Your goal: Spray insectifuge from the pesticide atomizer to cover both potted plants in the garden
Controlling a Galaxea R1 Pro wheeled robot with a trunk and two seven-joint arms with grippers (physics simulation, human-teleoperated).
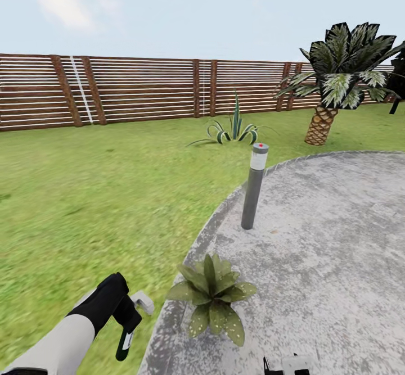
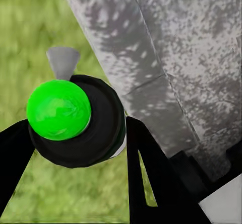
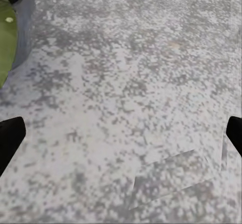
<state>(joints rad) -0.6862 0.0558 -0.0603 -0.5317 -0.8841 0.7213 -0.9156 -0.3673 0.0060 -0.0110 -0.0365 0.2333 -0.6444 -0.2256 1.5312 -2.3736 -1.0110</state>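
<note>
- Grass and a round grey stone patio point(image 1: 337, 240) share the head view, with a brown slatted fence point(image 1: 140, 88) across the back.
- We see our left gripper point(image 1: 130, 321) low at the view's left, over the lawn point(image 1: 84, 195) just off the patio's edge.
- Its black fingers point(image 2: 146, 183) pinch the pesticide atomizer point(image 1: 124, 346); the dark-green bottle with its white patch hangs below the hand, and the pale spray head sits by the fingers.
- From the left wrist we look down on the bottle's bright green round end point(image 2: 59, 109) inside a black ring, a finger on each side of it.
- One potted plant point(image 1: 212, 296) stands on the patio near its rim, just beside the atomizer; its pot is hidden under the leaves.
- Beyond the plant a grey post light point(image 1: 254, 186) stands upright on the stone.
- A spiky green-white clump point(image 1: 233, 129) grows from the grass near the fence, and a palm point(image 1: 337, 77) stands at the right.
- We see our right gripper point(image 3: 121, 133) spread wide over bare stone, holding nothing, with a green leaf point(image 3: 6, 38) at that picture's edge.
</note>
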